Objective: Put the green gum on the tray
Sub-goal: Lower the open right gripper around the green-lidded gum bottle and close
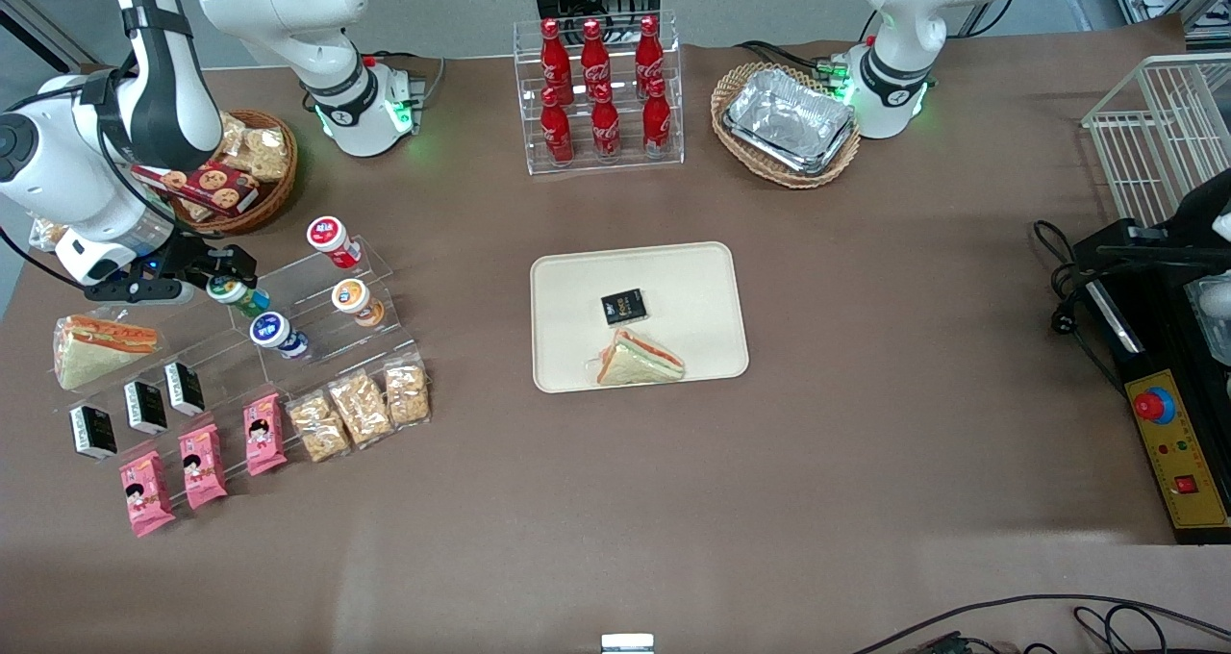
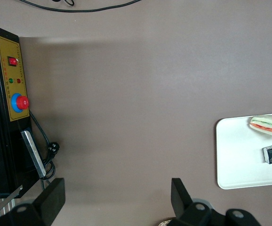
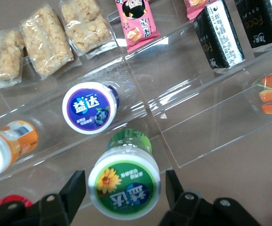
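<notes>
- The gripper [image 3: 124, 188] is at the clear display step near the working arm's end of the surface.
- The green gum [image 3: 124, 182] sits between the open fingers [image 3: 75, 190], which flank its lid without clamping it.
- Judged best: close squarely on the jar, lift straight, avoid the blue-lidded jar [image 3: 90, 107], then carry to the tray [image 1: 567, 279].

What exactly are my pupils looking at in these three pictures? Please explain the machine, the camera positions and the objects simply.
Two robot arms stand at a brown table. One picture looks down from the front; the others come from cameras on each arm's wrist. The working arm's gripper is at a clear stepped display shelf, its open fingers on either side of the green gum, not yet closed on it. A blue-lidded jar lies beside it. The tray mid-table already holds a sandwich and a small black packet.
</notes>
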You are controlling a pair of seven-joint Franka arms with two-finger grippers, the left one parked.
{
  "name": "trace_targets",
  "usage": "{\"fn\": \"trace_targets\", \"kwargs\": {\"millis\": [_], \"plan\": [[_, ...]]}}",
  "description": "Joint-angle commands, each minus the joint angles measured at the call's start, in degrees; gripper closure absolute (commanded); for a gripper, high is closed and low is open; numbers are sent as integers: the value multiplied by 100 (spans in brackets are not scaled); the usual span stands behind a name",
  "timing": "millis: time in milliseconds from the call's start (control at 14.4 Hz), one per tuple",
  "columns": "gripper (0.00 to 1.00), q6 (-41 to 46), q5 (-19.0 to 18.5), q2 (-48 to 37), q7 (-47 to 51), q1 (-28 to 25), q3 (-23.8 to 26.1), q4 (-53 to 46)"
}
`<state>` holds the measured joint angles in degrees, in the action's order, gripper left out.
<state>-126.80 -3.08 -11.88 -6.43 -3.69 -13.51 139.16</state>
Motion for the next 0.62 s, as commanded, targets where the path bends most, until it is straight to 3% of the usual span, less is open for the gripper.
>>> {"fn": "trace_targets", "kwargs": {"millis": [0,277,554], "plan": [[38,-205,-96,115,-34,18,-29,41],[61,-197,-87,81,-25,18,-29,15],[70,503,-96,-314,-52,0,-12,-370]]}}
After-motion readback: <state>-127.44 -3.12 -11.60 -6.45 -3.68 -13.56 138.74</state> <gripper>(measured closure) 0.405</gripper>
